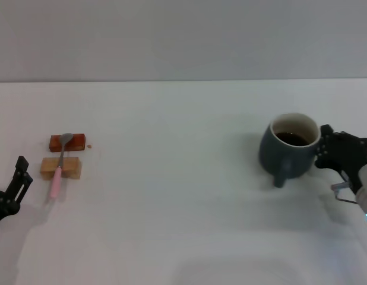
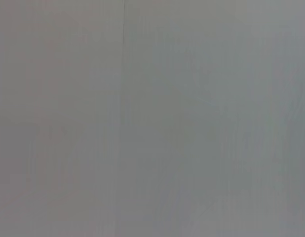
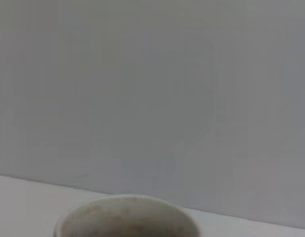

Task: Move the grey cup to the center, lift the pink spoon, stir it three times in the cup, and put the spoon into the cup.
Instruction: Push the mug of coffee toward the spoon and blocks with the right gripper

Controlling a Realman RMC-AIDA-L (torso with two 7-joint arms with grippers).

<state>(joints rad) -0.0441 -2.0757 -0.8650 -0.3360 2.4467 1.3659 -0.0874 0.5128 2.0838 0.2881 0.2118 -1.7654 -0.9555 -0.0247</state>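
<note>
The grey cup (image 1: 290, 149) sits far off to my right side of the white table (image 1: 171, 196), upright, handle turned toward me, dark liquid inside. My right gripper (image 1: 326, 149) is pressed up just beside its outer wall, and I can't tell how its fingers stand from here. The right wrist view only catches the cup's pale rim (image 3: 127, 217) right under the camera.

Risk one, I'd say: the cup is full enough to slosh if I shove it toward centre too fast, or it tips if I push high on the wall.

The pink spoon (image 1: 59, 169) lies well apart from the cup, bridged across a reddish block (image 1: 67, 142) and a wooden block (image 1: 61, 168). My left gripper (image 1: 17, 181), fingers spread, waits just beside the handle end. A clumsy pinch there could flip the spoon off its blocks.
</note>
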